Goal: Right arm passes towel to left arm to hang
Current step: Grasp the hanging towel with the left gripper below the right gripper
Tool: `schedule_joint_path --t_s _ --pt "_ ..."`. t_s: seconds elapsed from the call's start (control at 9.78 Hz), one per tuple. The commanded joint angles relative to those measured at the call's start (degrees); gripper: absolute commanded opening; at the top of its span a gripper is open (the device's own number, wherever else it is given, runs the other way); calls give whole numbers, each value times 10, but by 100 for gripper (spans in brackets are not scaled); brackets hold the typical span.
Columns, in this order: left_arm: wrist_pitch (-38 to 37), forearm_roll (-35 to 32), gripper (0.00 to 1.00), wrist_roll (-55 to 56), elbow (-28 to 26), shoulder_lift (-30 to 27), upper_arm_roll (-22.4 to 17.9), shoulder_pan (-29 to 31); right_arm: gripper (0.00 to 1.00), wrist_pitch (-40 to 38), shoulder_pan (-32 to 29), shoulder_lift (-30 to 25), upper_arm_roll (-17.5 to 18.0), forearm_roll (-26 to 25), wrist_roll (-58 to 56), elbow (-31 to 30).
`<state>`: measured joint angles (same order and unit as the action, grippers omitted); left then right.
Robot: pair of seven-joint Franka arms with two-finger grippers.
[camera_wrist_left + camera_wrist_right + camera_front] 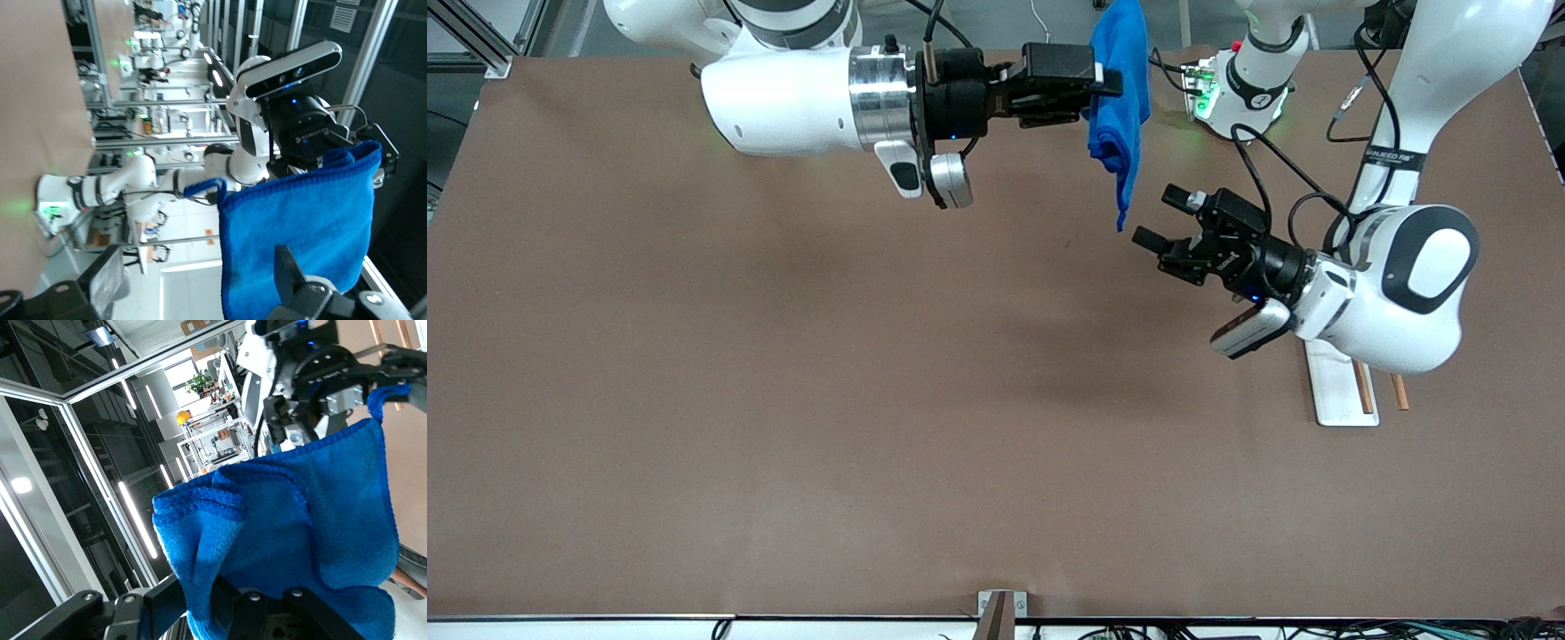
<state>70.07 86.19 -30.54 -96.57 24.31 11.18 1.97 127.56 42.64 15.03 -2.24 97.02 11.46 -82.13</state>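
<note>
Above the brown table [783, 400], towel [1119, 98] dangling from the clamped right gripper [1104, 84], wide-open empty left gripper [1158, 220] just beside it.

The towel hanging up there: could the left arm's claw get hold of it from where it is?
Probably yes. The left claw is open, facing the towel that the right claw holds, with nothing between them.

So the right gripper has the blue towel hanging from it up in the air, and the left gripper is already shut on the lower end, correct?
Not quite. The right gripper does hold the towel hanging in the air, but the left gripper is open and has not closed on it: the front view shows its fingers spread beside the towel's lower tip, apart from the cloth.
</note>
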Motion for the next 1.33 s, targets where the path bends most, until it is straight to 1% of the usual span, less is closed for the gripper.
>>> schedule_joint_path --t_s 0.0,0.1,0.31,0.41,0.51,0.61,0.92,1.02,1.23 --pt "-8 18 97 -5 -46 -29 5 1 2 16 18 6 -7 17 -7 12" --pt "-8 33 94 -1 -61 -46 6 1 2 19 20 6 -7 17 -7 12" --pt "-9 43 88 6 -67 -64 12 1 2 18 21 6 -7 16 -8 12" --pt "-22 43 80 6 -74 -66 12 3 2 18 21 6 -7 14 -8 12" --pt "-27 43 70 6 -74 -66 13 11 2 18 21 6 -7 14 -9 12" --pt "-29 43 58 6 -73 -66 13 11 3 18 21 7 -7 14 -9 12" --pt "-29 43 30 5 -71 -63 12 12 3 18 21 7 -8 13 -9 12" --pt "-29 43 24 4 -71 -61 12 12 4 19 21 7 -8 13 -9 12" --pt "-28 39 6 2 -62 -59 10 20 4 23 21 7 -8 12 -9 12"
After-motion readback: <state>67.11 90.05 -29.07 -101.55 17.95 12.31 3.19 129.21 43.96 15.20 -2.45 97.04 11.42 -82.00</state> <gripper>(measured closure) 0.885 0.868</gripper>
